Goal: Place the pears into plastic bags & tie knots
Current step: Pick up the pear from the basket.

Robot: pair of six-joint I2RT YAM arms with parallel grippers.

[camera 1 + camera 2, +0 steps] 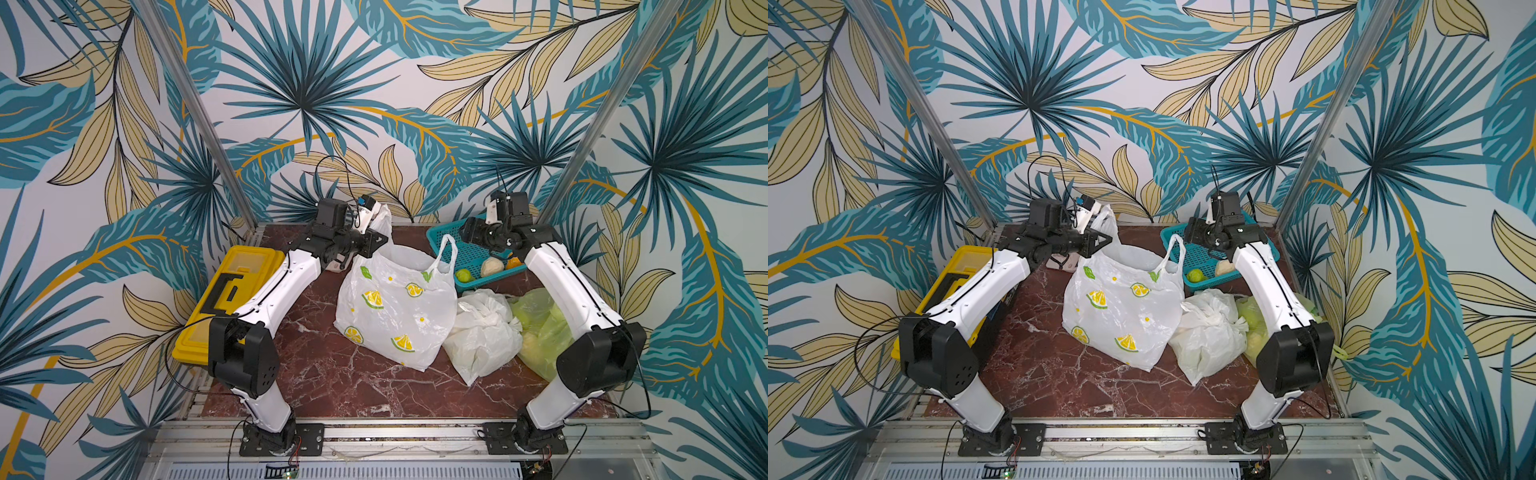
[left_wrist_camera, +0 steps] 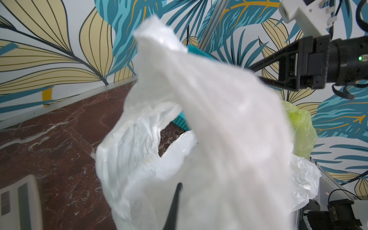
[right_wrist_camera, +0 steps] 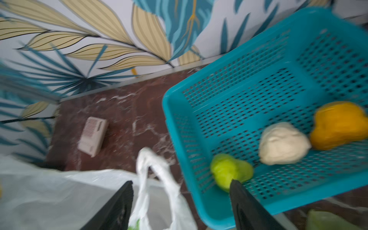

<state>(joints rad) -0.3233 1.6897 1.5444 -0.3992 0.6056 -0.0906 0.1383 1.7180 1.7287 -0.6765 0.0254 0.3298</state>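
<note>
Done: two bags look filled. The white tied bag (image 1: 482, 332) has a knot (image 1: 1209, 316) at its top. The green bag (image 1: 540, 328) shows pears through the plastic, but the arm hides its top.
Left to do: three pears lie in the basket (image 3: 201, 199), a green pear (image 3: 229, 171), a cream pear (image 3: 282, 143) and an orange pear (image 3: 338, 125). The lemon-print bag (image 1: 395, 307) sags open, apparently empty and untied.
Left gripper (image 1: 380, 240): jaws closed on one bag handle (image 2: 157, 35), lifting it off the bench (image 1: 332, 374).
Right gripper (image 3: 181, 182): jaws wide and empty, above the free handle (image 1: 449, 249) and the basket's corner. Neither jaw touches the green pear.
Edges: the basket sits in the far corner by the wall. The green bag lies at the bench's right edge.
Room: the tied bags crowd the right arm. The front of the bench is bare, and a yellow box (image 1: 232, 282) hangs off the left side.
</note>
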